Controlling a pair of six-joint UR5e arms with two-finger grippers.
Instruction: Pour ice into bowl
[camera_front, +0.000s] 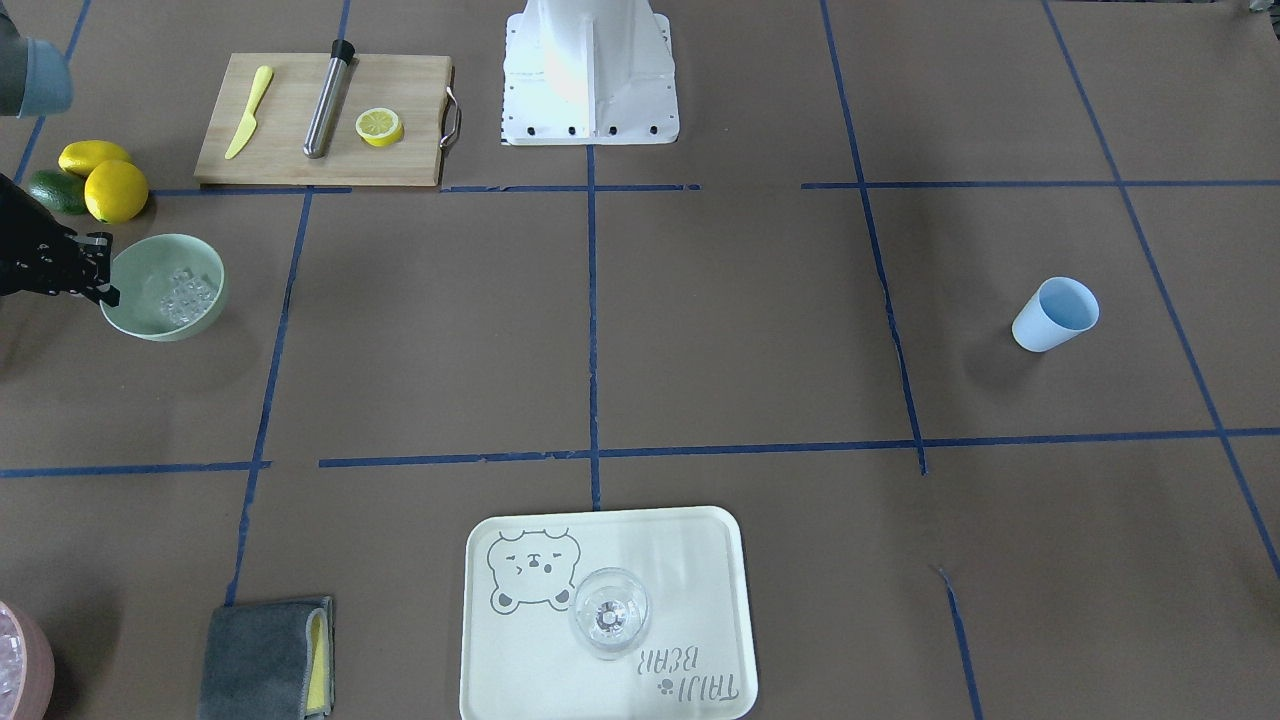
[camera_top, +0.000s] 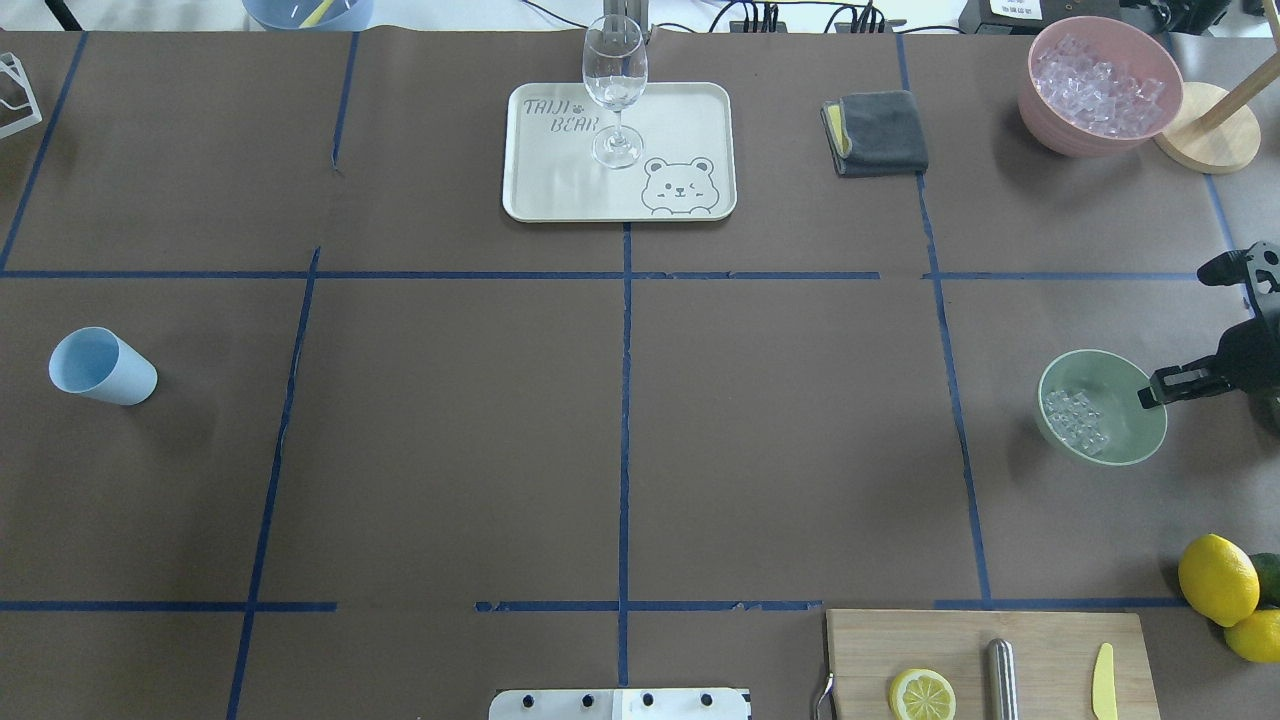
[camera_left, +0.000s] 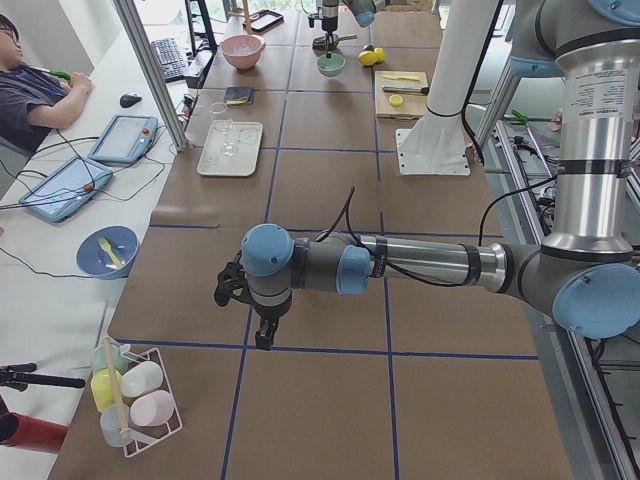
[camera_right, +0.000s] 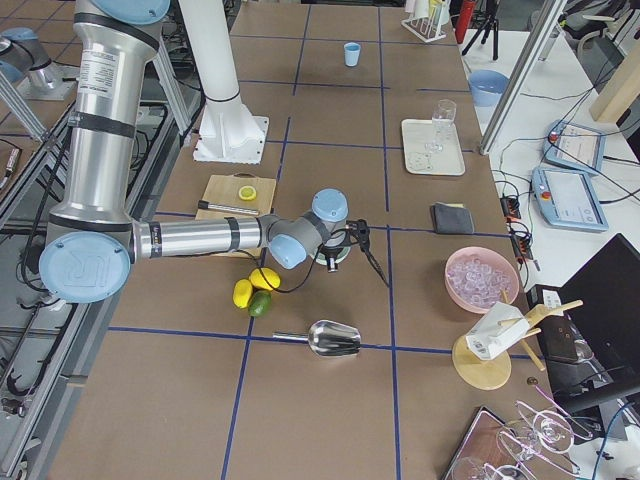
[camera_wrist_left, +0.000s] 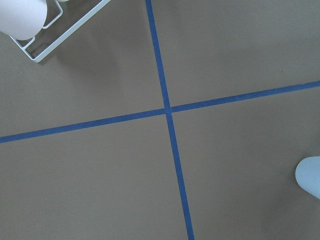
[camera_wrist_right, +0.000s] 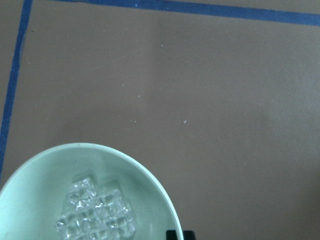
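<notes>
The pale mint-green bowl (camera_top: 1135, 432) is held at the table's right side and holds a small heap of clear ice cubes (camera_top: 1078, 420). It also shows in the front view (camera_front: 150, 270) with the ice (camera_front: 185, 295), and in the right wrist view (camera_wrist_right: 150, 200) with the ice (camera_wrist_right: 95, 215). My right gripper (camera_top: 1175, 335) is nearly shut on the bowl's rim. My left gripper (camera_left: 262, 338) hangs over bare table at the far left end. It shows only in the left side view, so I cannot tell if it is open or shut.
A pink bowl (camera_top: 1040, 100) full of ice and a grey cloth (camera_top: 878, 132) are at the back right. A wine glass (camera_top: 615, 90) stands on a tray (camera_top: 560, 185). A metal scoop (camera_right: 330, 340) lies on the table. Lemons (camera_top: 1217, 578), cutting board (camera_top: 1050, 645), blue cup (camera_top: 100, 367).
</notes>
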